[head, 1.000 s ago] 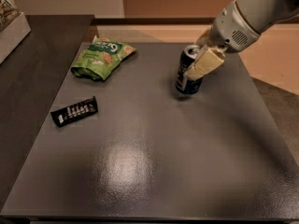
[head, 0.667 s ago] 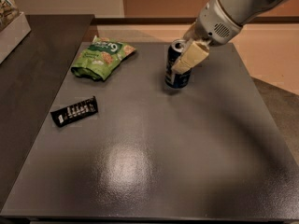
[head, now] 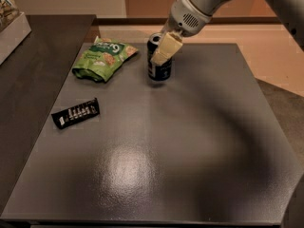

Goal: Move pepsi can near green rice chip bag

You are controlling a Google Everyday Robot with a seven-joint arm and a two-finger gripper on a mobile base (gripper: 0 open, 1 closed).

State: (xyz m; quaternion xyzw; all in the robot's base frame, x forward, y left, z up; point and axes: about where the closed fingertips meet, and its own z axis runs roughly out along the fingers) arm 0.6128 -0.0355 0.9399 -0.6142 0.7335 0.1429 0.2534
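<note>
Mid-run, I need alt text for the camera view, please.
The robot's hand grips the upright pepsi can at the back of the dark table, close beside the green rice chip bag but not touching it. A flat black wrapper bar lies nearer the camera, at left.

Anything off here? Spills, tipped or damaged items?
Nothing stands out. The pepsi can stands upright in the claw, with no spill. The green rice chip bag lies wrinkled to its left, and the black wrapper bar lies flat on the table.
</note>
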